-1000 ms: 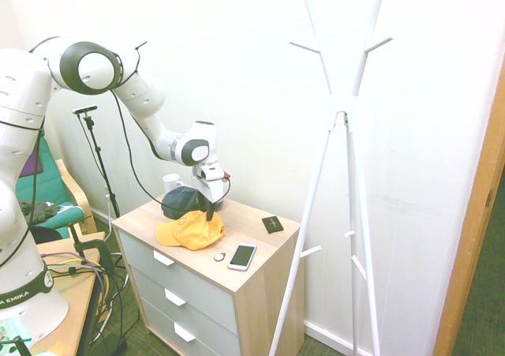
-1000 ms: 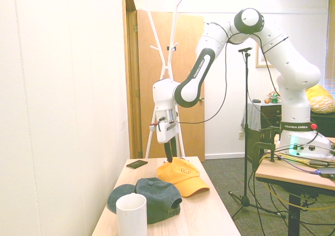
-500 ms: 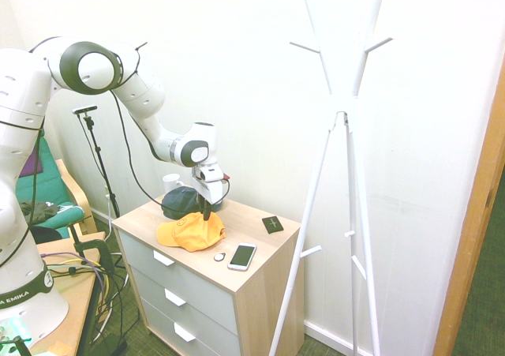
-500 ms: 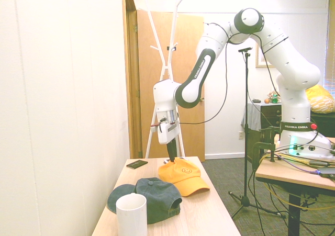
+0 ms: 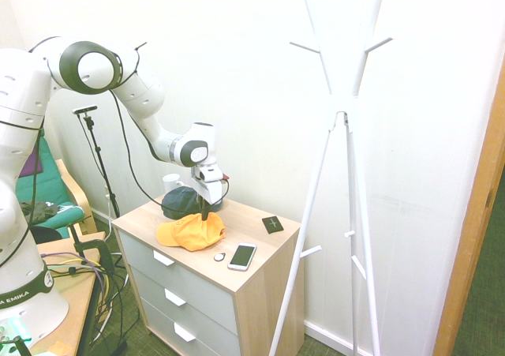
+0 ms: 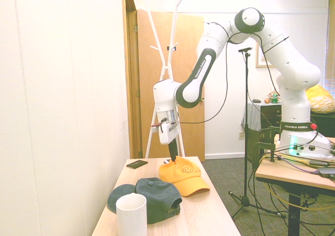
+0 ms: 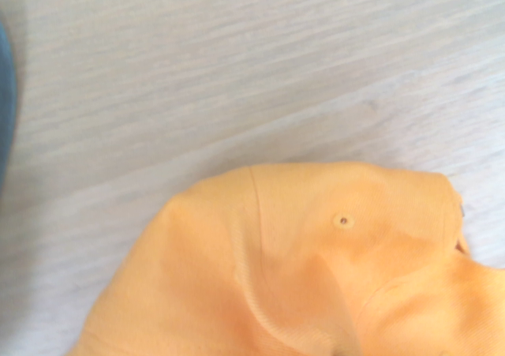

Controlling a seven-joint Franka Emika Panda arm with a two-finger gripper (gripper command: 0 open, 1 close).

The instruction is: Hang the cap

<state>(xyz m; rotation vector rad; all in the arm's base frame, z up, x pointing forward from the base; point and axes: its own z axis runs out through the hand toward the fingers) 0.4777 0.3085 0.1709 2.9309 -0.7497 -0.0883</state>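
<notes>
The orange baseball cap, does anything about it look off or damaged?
No damage shows. The orange baseball cap lies upright on the dresser; its fabric is creased near the gripper, probably just from being pinched.

Room type: office or home room, indicated by the pale wooden three-drawer chest and white branching coat stand.

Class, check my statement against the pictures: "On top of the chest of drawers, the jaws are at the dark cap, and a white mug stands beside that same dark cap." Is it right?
Not quite: the jaws are at the orange-yellow cap, as the second exterior view shows. The white mug does stand beside the dark cap.
</notes>
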